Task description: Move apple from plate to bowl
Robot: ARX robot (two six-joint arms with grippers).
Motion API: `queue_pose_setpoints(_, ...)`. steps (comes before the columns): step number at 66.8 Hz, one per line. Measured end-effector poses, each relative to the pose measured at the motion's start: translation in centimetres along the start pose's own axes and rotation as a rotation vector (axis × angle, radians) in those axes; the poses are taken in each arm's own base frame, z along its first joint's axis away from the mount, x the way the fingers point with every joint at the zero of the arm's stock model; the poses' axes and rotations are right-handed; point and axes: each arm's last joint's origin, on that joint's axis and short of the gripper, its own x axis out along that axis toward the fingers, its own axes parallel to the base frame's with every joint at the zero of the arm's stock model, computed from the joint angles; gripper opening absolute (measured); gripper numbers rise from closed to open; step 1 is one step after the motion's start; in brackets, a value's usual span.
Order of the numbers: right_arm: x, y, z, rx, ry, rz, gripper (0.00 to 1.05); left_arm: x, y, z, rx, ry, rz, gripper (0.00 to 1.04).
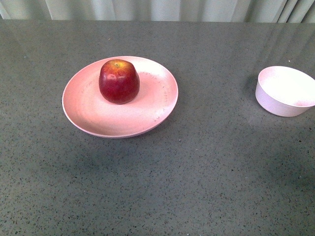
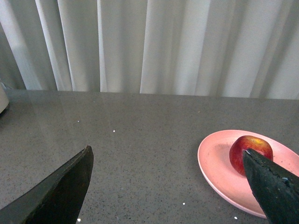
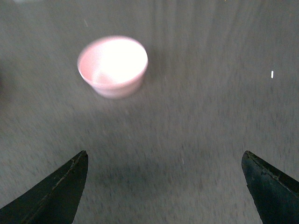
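Note:
A glossy dark-red apple (image 1: 118,81) with a yellowish stem patch sits upright on the wide pink plate (image 1: 157,105), left of centre in the front view. The small pale bowl (image 1: 287,91) stands apart at the right edge with nothing in it. Neither arm shows in the front view. My left gripper (image 2: 167,158) is open above bare tabletop, with the apple (image 2: 247,150) and plate (image 2: 217,163) off to one side, the apple partly behind one finger. My right gripper (image 3: 164,158) is open over bare tabletop, and the bowl (image 3: 112,66) lies some way beyond its fingertips.
A grey speckled tabletop (image 1: 197,172) spreads around plate and bowl. Pale curtains (image 2: 154,44) hang behind its far edge. A white object (image 2: 3,99) peeks in at the edge of the left wrist view.

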Motion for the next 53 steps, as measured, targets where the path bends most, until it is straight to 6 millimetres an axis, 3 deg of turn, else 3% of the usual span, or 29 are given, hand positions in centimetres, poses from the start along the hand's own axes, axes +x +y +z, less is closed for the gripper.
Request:
queue_pose_setpoints(19, 6.2, -2.5, 2.9, 0.024, 0.004, -0.013, 0.96, 0.0, 0.0, 0.0, 0.000, 0.000, 0.000, 0.96)
queue_pose_setpoints(34, 14.9, -5.0, 3.0, -0.003, 0.114, 0.012, 0.96, 0.0, 0.0, 0.0, 0.000, 0.000, 0.000, 0.96)
queue_pose_setpoints(43, 18.1, -5.1, 3.0, 0.002, 0.169, 0.044, 0.96, 0.0, 0.0, 0.0, 0.000, 0.000, 0.000, 0.96)
queue_pose_setpoints(53, 20.6, -4.6, 4.9, -0.004, 0.153, 0.077, 0.96, 0.0, 0.0, 0.0, 0.000, 0.000, 0.000, 0.96)
